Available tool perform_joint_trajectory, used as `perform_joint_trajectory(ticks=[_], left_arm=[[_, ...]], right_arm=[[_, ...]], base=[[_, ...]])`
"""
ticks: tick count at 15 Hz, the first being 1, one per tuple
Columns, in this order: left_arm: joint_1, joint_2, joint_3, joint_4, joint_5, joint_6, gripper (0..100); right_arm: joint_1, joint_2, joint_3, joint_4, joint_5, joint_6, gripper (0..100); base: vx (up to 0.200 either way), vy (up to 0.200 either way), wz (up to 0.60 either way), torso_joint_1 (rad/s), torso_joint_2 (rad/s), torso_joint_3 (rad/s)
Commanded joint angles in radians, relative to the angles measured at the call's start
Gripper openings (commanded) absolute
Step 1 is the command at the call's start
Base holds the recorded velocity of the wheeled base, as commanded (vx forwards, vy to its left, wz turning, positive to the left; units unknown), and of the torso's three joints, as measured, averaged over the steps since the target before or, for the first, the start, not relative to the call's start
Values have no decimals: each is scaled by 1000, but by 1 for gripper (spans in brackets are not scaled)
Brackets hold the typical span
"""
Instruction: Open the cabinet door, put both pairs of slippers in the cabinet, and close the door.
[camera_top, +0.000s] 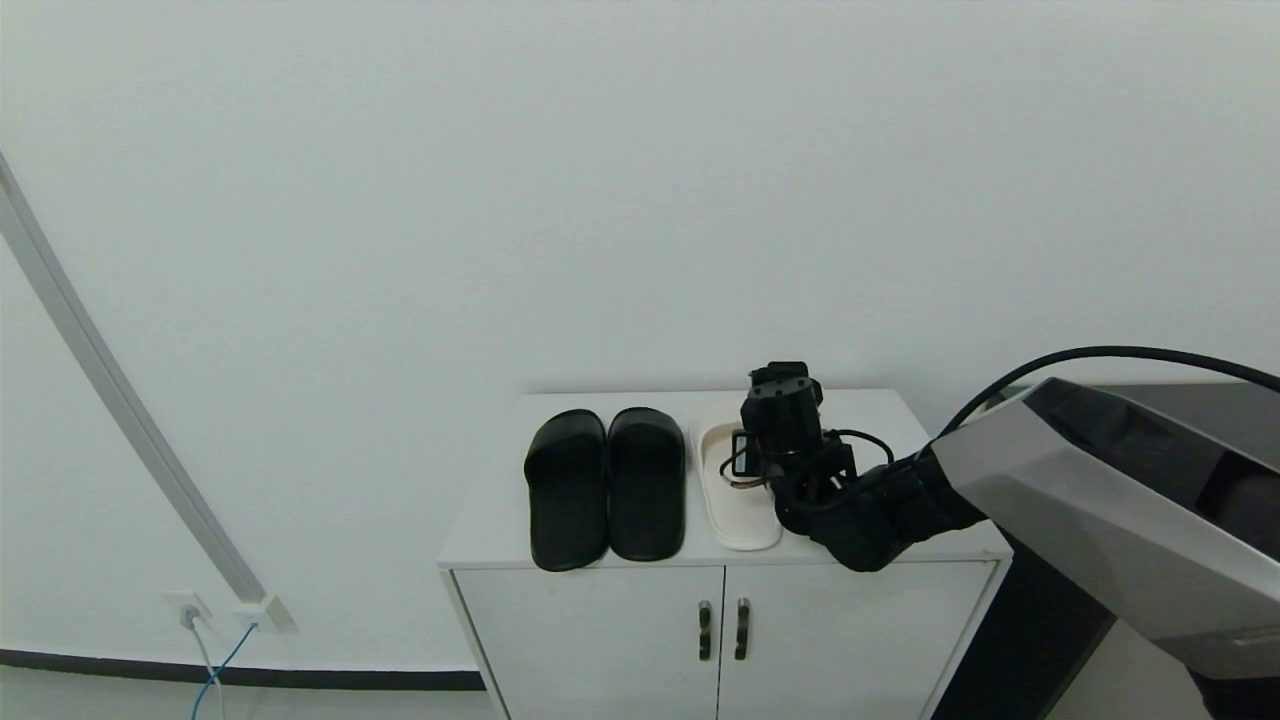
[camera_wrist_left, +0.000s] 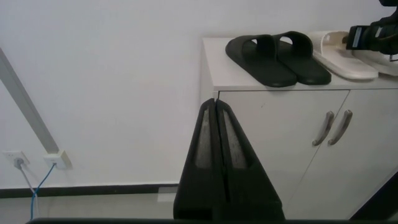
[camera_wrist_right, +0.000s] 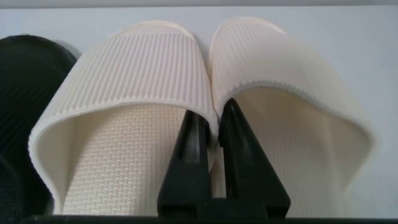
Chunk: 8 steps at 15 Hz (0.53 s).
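A pair of black slippers (camera_top: 605, 485) (camera_wrist_left: 278, 57) lies on the left half of the white cabinet's top (camera_top: 480, 520). Beside it on the right lies a pair of white slippers (camera_top: 735, 505) (camera_wrist_right: 143, 93) (camera_wrist_left: 348, 59). My right gripper (camera_top: 775, 480) (camera_wrist_right: 213, 115) is down on the white pair, one finger inside each slipper, shut on their two inner edges. The cabinet's two doors (camera_top: 600, 640) are closed, with their handles (camera_top: 723, 629) (camera_wrist_left: 333, 127) side by side at the middle. My left gripper (camera_wrist_left: 216, 104) hangs low in front of the cabinet's left corner, shut and holding nothing.
A wall rises right behind the cabinet. A slanted cable duct (camera_top: 100, 370) runs down the wall to sockets with cables (camera_top: 190, 608) at the lower left. A dark surface (camera_top: 1200, 400) stands to the right of the cabinet.
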Motion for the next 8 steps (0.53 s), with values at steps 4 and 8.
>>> perform_joint_trajectory(ticks=[4, 8], left_arm=[[0, 0, 0, 0, 0, 0, 0], [0, 0, 0, 0, 0, 1, 0]], right_arm=[[12, -158, 122, -1, 28, -22, 0], [42, -273, 257, -1, 111, -28, 0]], base=[[0, 0, 0, 0, 0, 0], [0, 0, 0, 0, 0, 0]])
